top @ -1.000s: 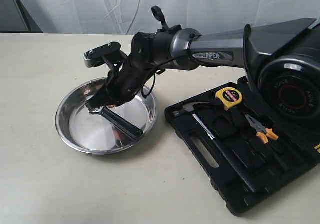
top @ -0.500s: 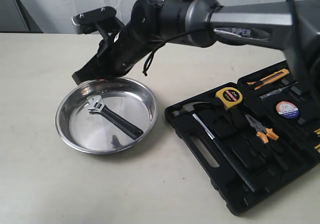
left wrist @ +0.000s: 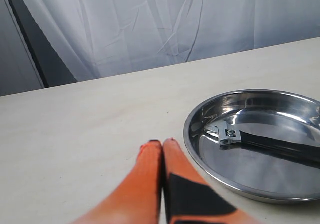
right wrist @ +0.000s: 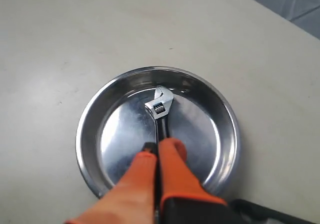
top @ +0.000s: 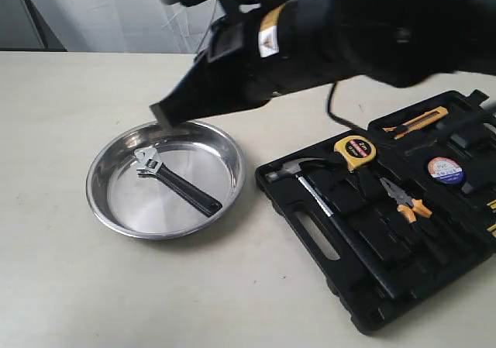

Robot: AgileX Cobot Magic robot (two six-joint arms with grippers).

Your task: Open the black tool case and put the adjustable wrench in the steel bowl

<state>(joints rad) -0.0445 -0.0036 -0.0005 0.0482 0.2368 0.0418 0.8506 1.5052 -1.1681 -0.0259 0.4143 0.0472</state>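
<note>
The adjustable wrench lies flat in the steel bowl, silver head toward the far rim, and nothing grips it. My right gripper hangs above the bowl's far edge, blurred. In the right wrist view the right gripper is shut and empty, over the wrench and bowl. My left gripper is shut with nothing in it, low over the table beside the bowl and wrench; it does not show in the exterior view. The black tool case lies open at the right.
In the case's slots sit a hammer, a yellow tape measure, orange-handled pliers, a utility knife and a tape roll. A white curtain hangs behind the table.
The right gripper let go of the wrench in the bowl, then rose up and away. The wrench now lies still in the bowl.
</note>
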